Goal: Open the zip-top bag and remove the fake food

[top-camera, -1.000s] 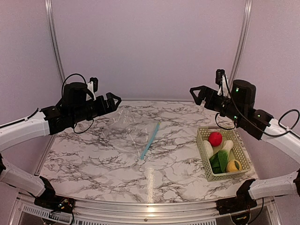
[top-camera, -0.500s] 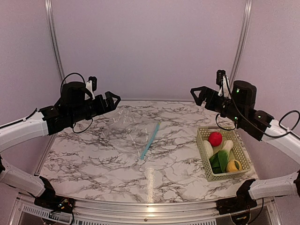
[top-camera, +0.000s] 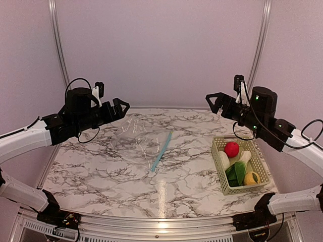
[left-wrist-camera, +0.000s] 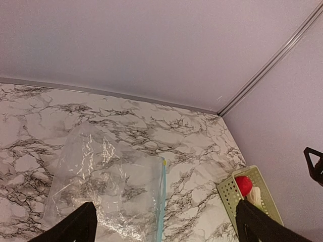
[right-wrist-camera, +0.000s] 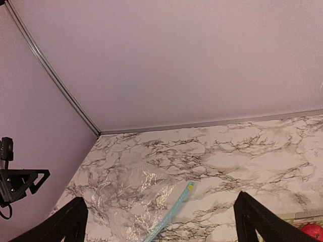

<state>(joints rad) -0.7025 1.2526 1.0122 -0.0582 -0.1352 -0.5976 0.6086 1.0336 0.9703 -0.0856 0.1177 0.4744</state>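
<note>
The clear zip-top bag [top-camera: 136,138] lies flat and empty-looking on the marble table, its light blue zipper strip [top-camera: 161,150] along its right edge. It also shows in the left wrist view [left-wrist-camera: 106,186] and the right wrist view [right-wrist-camera: 141,204]. The fake food sits in the basket [top-camera: 218,169]: a red ball [top-camera: 231,149], a white oblong piece [top-camera: 224,160], a green leafy vegetable [top-camera: 238,169] and a yellow-orange fruit [top-camera: 251,178]. My left gripper [top-camera: 121,107] is open and empty, raised above the bag's far left. My right gripper [top-camera: 214,102] is open and empty, raised beyond the basket.
The pale yellow-green lattice basket stands at the table's right side, near the right arm. The back wall and two metal frame posts [top-camera: 260,45] close the far side. The table's front edge [top-camera: 161,218] has a metal rail.
Both arms have drifted very slightly; the left gripper a touch up and the right gripper a touch right. The bag and the food have not moved.
</note>
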